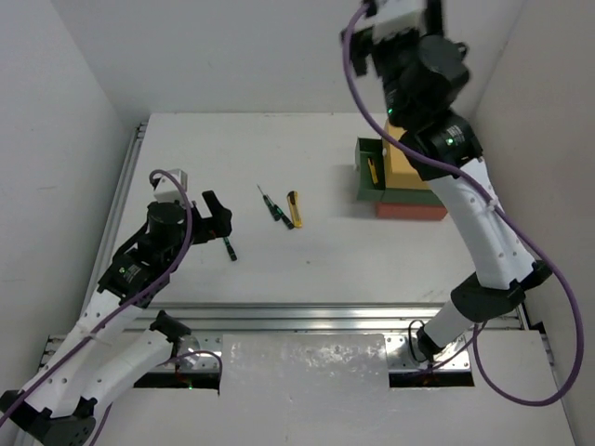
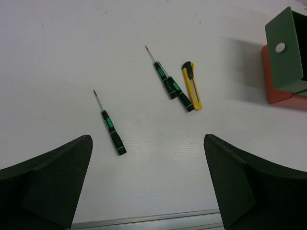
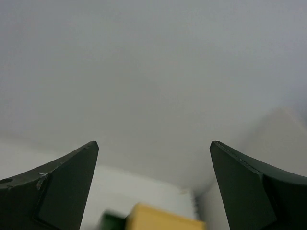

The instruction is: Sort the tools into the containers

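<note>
The white table [image 1: 307, 260] is walled in by plain white panels on three sides. An aluminium rail [image 1: 307, 311] runs along its near edge, and a purple cable [image 1: 358, 88] loops around the raised right arm. Nothing lies between the left gripper [image 2: 147, 137] and the tools on the table.

That gripper hangs well above the left part of the table with its jaws spread wide and nothing between them. The lone screwdriver [image 2: 110, 127] lies on the table just ahead of its left finger [image 2: 48, 182], tip pointing away. Further ahead and nearer the middle lies a second screwdriver [image 2: 164, 76]. The handle of a third screwdriver [image 2: 185, 102] shows at its near end, touching it. The utility knife [image 2: 192, 86] lies just to their right, its near end against that third handle.

The containers stand well apart from these, at the right of the table. The yellow box [image 1: 411, 165] is on top and the red box [image 1: 409, 210] at the bottom. The green drawer [image 1: 370, 177] juts out toward the tools, and something thin and yellow shows inside it, too small to identify.

The right gripper [image 3: 153, 143] is held high above the stack, jaws wide apart and empty, facing the back wall. The yellow box shows only as a blur below it.
</note>
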### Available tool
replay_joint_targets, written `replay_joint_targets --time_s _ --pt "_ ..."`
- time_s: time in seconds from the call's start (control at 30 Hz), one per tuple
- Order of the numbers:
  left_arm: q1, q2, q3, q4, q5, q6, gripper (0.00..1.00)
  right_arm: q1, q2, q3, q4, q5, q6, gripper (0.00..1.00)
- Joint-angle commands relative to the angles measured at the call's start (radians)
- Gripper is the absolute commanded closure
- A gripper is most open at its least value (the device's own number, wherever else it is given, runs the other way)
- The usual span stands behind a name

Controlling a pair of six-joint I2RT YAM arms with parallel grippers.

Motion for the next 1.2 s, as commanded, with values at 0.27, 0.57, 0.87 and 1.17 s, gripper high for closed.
replay_joint_targets --time_s 0.27,0.57,0.87,1.17 --pt "-0.007 -0.072 0.021 -0.014 -0.123 -0.05 0.0 -0.013 0.379 -0.158 -0.924 -0.586 0.748 0.01" --pt "-0.006 -0.012 0.027 -0.008 -0.066 -0.028 0.0 0.003 0.387 -0.488 -0.507 -0.522 0.841 0.06" --pt "-0.006 -0.019 0.019 0.005 -0.045 -0.021 0.0 0.003 0.493 -0.485 -0.4 -0.505 0.881 0.18" --pt "-0.006 -0.009 0.018 0.012 -0.025 -0.013 0.0 0.024 0.719 -0.309 -0.441 -0.534 0.851 0.32"
